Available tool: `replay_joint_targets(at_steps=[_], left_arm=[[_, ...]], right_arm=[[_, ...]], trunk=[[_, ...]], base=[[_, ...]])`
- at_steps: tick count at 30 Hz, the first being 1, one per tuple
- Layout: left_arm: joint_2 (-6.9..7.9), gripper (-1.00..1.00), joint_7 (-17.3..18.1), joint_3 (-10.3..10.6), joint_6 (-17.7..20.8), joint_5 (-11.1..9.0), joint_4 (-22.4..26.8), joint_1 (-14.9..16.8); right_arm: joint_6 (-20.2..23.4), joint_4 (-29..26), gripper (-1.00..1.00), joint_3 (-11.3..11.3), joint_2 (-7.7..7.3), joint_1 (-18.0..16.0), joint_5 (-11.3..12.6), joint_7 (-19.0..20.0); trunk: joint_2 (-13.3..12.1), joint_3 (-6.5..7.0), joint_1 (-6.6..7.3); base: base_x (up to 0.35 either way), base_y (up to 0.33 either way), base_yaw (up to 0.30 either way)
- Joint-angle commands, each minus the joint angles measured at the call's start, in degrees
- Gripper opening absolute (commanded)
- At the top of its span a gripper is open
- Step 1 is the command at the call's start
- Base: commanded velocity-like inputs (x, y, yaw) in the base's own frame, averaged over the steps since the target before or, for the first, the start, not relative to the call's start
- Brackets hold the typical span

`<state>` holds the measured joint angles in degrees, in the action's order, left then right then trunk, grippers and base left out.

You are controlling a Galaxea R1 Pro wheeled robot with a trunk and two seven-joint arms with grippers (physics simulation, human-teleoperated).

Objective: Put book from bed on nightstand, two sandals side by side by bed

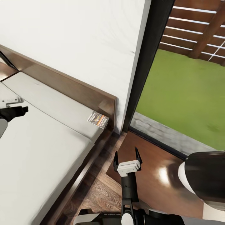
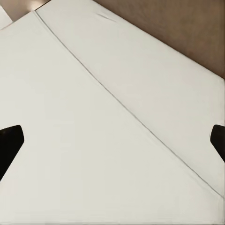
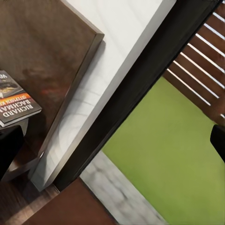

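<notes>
Book lies flat at the mattress corner of the bed, by the headboard; cover reads "RICHARD BACHMAN", other print cut off. Right gripper over the nightstand, fingers spread, empty. Left gripper above the mattress, half out of frame, probably open, touching nothing.

A white wall meets a dark door frame. Beyond the frame lie green grass, a grey paved strip along the threshold, and a brown slatted wooden fence.
</notes>
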<state>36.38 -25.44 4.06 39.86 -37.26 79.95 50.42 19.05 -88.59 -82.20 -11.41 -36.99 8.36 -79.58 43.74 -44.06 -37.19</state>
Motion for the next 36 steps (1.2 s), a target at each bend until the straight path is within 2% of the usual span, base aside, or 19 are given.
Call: replay_joint_targets(at_steps=[1, 6, 9, 14, 15, 16, 21, 22, 23, 26, 33, 36], left_arm=[[0.07, 1.00, -0.72, 0.12, 0.12, -0.73, 0.24, -0.33], [0.09, 1.00, -1.11, -0.50, -0.06, -1.23, 2.27, -3.95], [0.04, 1.00, -1.11, -2.01, -0.32, -1.35, 6.11, -8.68], [-0.07, 1.00, -0.73, -4.25, -1.20, -1.54, 7.86, -12.63], [-0.13, 1.00, -0.05, -5.31, -2.99, -1.77, 8.47, -15.29], [-0.15, 1.00, 0.42, -5.59, -4.28, -1.83, 8.79, -16.59], [-0.52, 1.00, 1.45, -5.81, -8.71, -1.97, 9.45, -20.46], [-1.65, 1.00, 1.90, -5.81, -10.74, -1.98, 9.57, -22.66], [-2.16, 1.00, 2.10, -5.81, -11.39, -1.98, 9.59, -23.43], [-5.08, 1.00, 4.15, -5.83, -14.98, -1.95, 9.67, -27.47], [-7.66, 1.00, 6.02, -5.80, -17.88, -1.77, 9.69, -32.32], [-7.93, 1.00, 6.28, -5.80, -18.34, -1.48, 9.69, -33.19]], right_arm=[[0.59, -0.10, 1.00, -0.16, -0.02, -0.10, 0.34, -0.35], [0.50, -0.10, 1.00, -0.11, -0.02, -0.10, 0.34, -0.32], [0.21, -0.10, 1.00, -0.08, -0.02, -0.10, 0.35, -0.32], [0.08, -0.10, 1.00, -0.07, -0.02, -0.10, 0.35, -0.32], [0.03, -0.10, 1.00, -0.07, -0.02, -0.10, 0.39, -0.32], [-0.04, -0.10, 1.00, -0.07, -0.02, -0.10, 0.40, -0.32], [-0.19, -0.10, 1.00, -0.07, -0.02, -0.10, 0.42, -0.32], [-0.22, -0.07, 1.00, -0.07, -0.02, -0.10, 0.43, -0.27], [-0.22, -0.07, 1.00, -0.07, -0.02, -0.10, 0.43, -0.26], [-0.24, -0.03, 1.00, -0.07, -0.02, -0.10, 0.43, -0.24], [-0.24, -0.04, 1.00, -0.07, -0.02, -0.10, 0.43, -0.23], [-0.24, -0.04, 1.00, -0.07, -0.02, -0.10, 0.43, -0.23]], trunk=[[-0.36, 0.14, 0.21], [-2.37, 1.03, 1.31], [-3.57, 1.57, 1.97], [-5.58, 2.47, 3.06], [-5.98, 2.65, 3.28], [-6.38, 2.83, 3.50], [-8.39, 3.73, 4.60], [-8.79, 3.91, 4.82], [-9.19, 4.09, 5.04], [-10.39, 4.62, 5.70], [-13.20, 5.88, 7.24], [-14.40, 6.42, 7.90]], base=[[0.000, 0.000, 0.000], [0.000, 0.000, 0.000], [0.000, 0.000, 0.000], [0.000, 0.000, 0.000], [0.000, 0.000, 0.000], [0.000, 0.000, 0.000], [0.000, 0.000, 0.000], [0.000, 0.000, 0.000], [0.000, 0.000, 0.000], [0.000, 0.000, 0.000], [0.000, 0.000, 0.000], [0.000, 0.000, 0.000]])
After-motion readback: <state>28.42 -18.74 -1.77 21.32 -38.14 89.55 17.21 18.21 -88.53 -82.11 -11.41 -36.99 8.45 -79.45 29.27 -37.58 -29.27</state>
